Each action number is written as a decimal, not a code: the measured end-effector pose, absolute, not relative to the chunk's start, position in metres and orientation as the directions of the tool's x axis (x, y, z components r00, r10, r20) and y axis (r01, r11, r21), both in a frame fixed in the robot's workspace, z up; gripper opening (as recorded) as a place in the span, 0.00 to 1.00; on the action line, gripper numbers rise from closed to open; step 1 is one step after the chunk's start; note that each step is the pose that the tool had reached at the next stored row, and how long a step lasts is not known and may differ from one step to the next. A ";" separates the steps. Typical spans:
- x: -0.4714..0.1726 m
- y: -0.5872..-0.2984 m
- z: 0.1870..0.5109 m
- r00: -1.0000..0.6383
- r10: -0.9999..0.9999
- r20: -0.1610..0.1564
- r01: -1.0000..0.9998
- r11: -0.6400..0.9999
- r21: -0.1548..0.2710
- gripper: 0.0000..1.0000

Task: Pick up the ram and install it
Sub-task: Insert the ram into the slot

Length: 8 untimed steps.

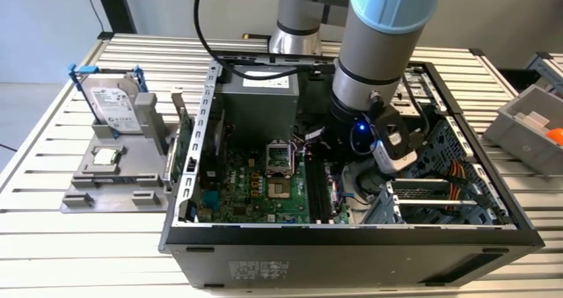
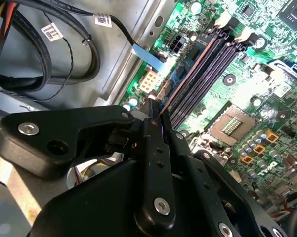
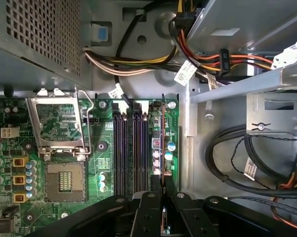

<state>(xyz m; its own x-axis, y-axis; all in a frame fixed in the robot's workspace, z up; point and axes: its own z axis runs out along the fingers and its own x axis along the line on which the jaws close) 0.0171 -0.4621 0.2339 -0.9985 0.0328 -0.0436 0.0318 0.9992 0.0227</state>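
My gripper (image 3: 163, 195) is deep inside the open computer case (image 1: 189, 146), shut on the ram (image 3: 163, 143). The ram is seen edge-on as a thin strip. It stands on its long edge, parallel to the black motherboard slots (image 3: 128, 148) and just beside them, on the side toward the metal drive bay. In the second wrist view the ram (image 2: 188, 74) runs from the gripper (image 2: 155, 116) along the slots (image 2: 207, 74). I cannot tell whether it sits in a slot or hovers above one. In the exterior view the arm's wrist (image 1: 374, 140) hides the fingers.
The open processor socket (image 3: 64, 182) lies beside the slots. Cable bundles (image 3: 227, 163) and the drive bay wall (image 3: 237, 84) crowd the other side. Outside the case, a grey stand (image 1: 75, 199) holds a hard drive (image 1: 115, 107) and a processor chip (image 1: 105, 156). A grey bin (image 1: 532, 123) stands at the exterior view's right.
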 end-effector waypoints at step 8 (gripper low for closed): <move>0.015 -0.463 0.229 -0.999 0.031 -0.044 0.030 0.999 0.019 0.00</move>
